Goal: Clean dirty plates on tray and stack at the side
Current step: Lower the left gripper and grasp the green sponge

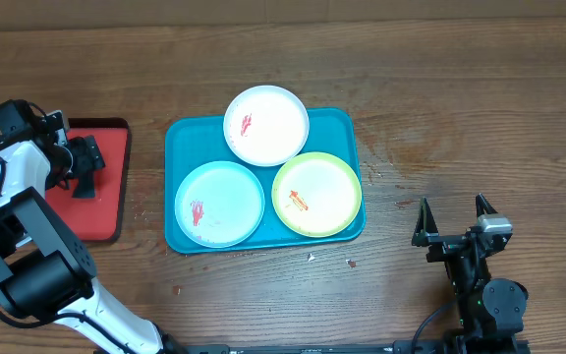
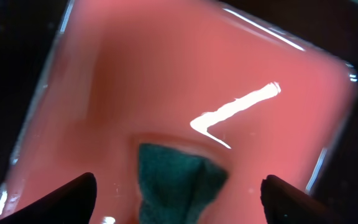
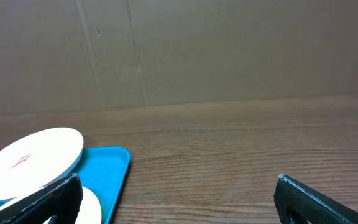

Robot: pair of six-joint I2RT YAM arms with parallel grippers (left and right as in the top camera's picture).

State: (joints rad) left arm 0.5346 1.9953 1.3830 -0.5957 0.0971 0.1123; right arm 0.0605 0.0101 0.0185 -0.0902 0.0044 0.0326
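Close beneath the left gripper (image 2: 179, 190), jaws apart, a blurred dark-green lump (image 2: 166, 177), cut off by the frame, on the red tray (image 2: 166, 74); right gripper (image 1: 452, 206) over the worktop (image 1: 460, 108), jaws also apart; beyond, on the teal tray (image 1: 183, 138), white plate (image 1: 266, 125), pale blue plate (image 1: 220, 202) and yellow-green plate (image 1: 316, 194), all smeared red.

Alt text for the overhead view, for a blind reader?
A teal tray on a wooden table holds a white plate, a pale blue plate and a yellow-green plate, all red-smeared. The left gripper is over a red tray; the right gripper sits open.
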